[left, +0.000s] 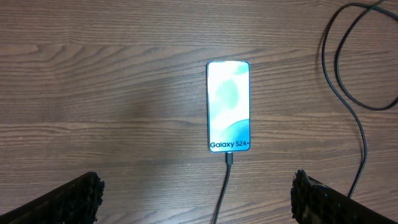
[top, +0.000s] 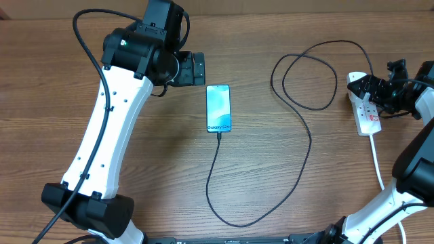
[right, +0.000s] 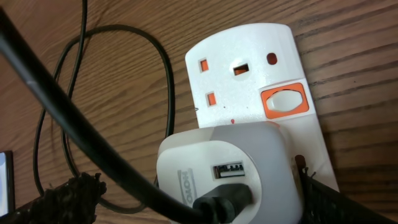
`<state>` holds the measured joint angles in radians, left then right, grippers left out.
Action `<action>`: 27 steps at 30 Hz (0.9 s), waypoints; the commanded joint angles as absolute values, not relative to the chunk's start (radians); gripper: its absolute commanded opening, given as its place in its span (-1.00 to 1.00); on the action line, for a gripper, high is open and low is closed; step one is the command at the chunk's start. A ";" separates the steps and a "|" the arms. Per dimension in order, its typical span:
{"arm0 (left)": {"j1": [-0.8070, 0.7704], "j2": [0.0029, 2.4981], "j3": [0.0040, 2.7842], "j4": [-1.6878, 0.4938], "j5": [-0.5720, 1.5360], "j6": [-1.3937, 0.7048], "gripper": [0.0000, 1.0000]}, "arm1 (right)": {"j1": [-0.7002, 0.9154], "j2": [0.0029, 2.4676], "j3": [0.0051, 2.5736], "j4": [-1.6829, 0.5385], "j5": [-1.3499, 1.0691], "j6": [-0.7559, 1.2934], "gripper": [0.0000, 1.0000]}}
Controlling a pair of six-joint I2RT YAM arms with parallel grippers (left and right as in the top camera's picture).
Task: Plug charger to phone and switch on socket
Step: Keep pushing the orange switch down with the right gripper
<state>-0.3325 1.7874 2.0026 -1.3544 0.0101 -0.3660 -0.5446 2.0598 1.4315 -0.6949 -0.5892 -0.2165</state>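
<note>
Black thin charger cable (top: pixel 310 144) meets the slim cyan-screened phone (top: pixel 218 108) mid-bench; white power strip (top: pixel 367 115) far right.
Right tool (right: pixel 196 186), jaws apart over the strip's white adapter (right: pixel 224 158), should probably press that outlet's own switch, not the orange-rimmed rocker (right: pixel 284 101) beside the empty outlet; left tool (left: pixel 196 190) gapes above the phone. Wood-grain bench (top: pixel 169 169); no room visible.

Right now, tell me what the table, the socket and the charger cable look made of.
Table: wood or wood-look laminate, matte; brown grain lines run across it.
Socket: hard white plastic, lightly glossy; smooth moulded face with orange-rimmed switch.
Charger cable: likely rubbery black sheath, dull; it lies in loose curves.
</note>
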 commanded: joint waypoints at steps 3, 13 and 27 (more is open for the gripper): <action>-0.328 1.794 2.000 -1.353 -0.004 -0.355 1.00 | -0.533 2.099 1.347 -0.772 -0.592 -0.153 1.00; -0.328 1.794 2.000 -1.353 -0.004 -0.355 1.00 | -0.534 2.099 1.314 -0.745 -0.566 -0.108 1.00; -0.328 1.794 2.000 -1.353 -0.004 -0.355 1.00 | -0.534 2.099 1.271 -0.710 -0.570 -0.093 1.00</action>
<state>-0.3325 1.7874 2.0026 -1.3544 0.0101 -0.3660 -0.5446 2.0377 1.3796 -0.6304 -0.5880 -0.1753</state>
